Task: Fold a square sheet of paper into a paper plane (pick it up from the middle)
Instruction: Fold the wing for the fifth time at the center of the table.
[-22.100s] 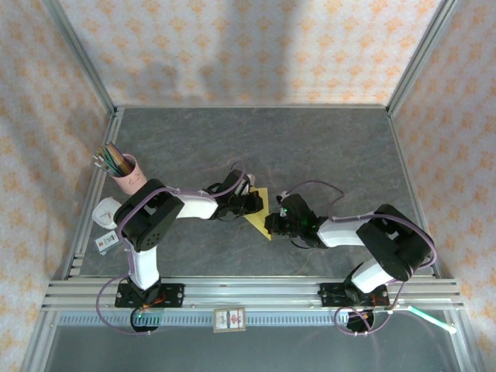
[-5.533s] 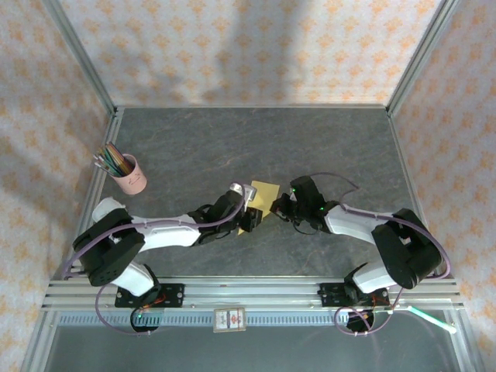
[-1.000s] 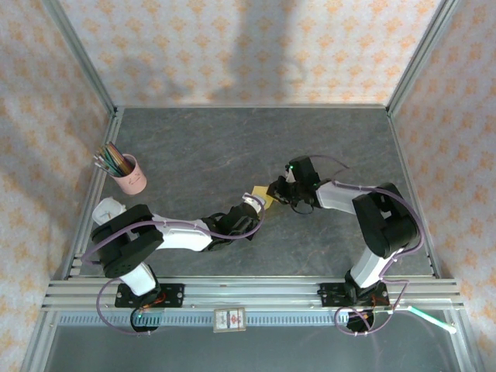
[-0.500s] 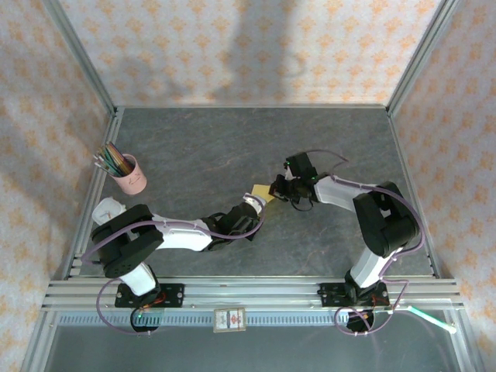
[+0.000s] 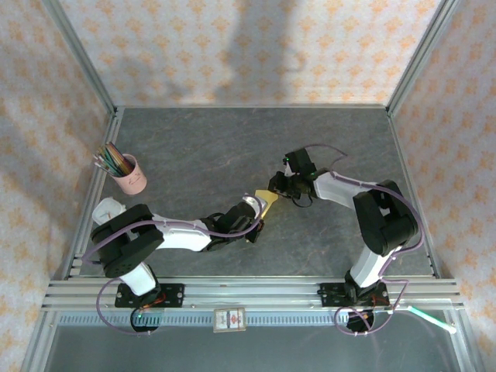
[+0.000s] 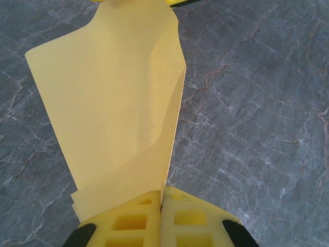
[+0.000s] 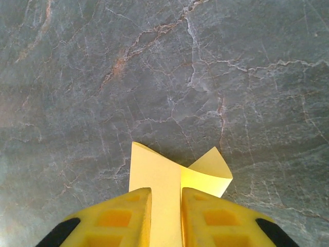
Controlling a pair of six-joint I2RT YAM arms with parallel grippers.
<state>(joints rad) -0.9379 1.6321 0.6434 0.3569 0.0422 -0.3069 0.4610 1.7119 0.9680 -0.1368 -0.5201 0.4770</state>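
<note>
Where left end effector [image 6: 161, 201] grips, paper [image 6: 110, 103] doubled, curling.

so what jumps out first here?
The yellow square sheet of paper, partly folded, mid-table between both arms. The left gripper is shut on one edge; the right gripper has the opposite end between slightly parted fingers. A pink cup of pencils stands far left.

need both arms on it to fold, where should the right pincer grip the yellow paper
The folded end facing the right pincer, coming from that arm's side. The left pincer is shut on the opposite end, so the yellow paper spans between them, and this end sits between the open right fingers.
</note>
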